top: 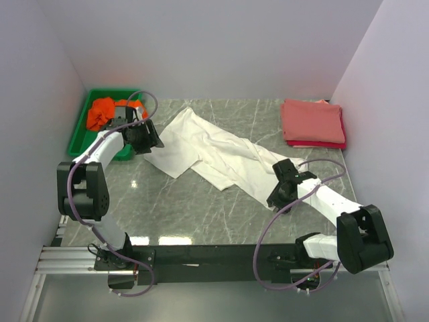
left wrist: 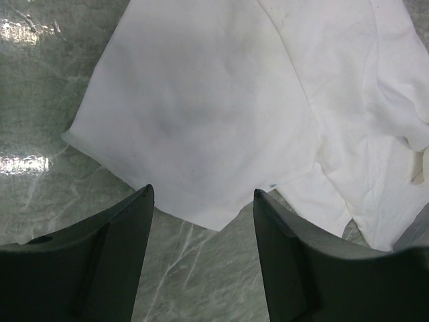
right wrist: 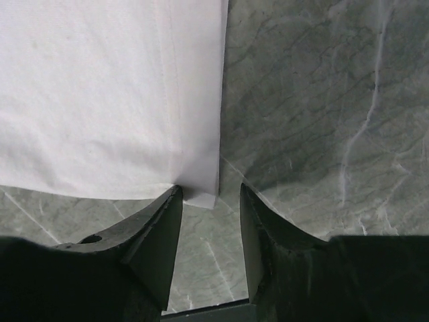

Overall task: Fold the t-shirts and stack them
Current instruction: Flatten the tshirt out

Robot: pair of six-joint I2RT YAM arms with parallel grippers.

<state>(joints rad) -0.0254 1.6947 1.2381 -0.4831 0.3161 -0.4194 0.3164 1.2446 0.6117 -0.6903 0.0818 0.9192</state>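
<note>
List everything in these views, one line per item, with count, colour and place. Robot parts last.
white t-shirt: one, white, spread and rumpled across the middle of the table
salmon-pink t-shirt: one, salmon-pink, folded, top of the stack at the far right
red t-shirt: one seen, red, folded under the salmon-pink one, only its edge showing
orange t-shirt: one, orange, bunched in the green tray
green tray: one, green, far left of the table
table: one, grey-green marble pattern
left gripper: one, dark, open, at the white t-shirt's left edge
right gripper: one, dark, open, tips at the white t-shirt's near right corner
</note>
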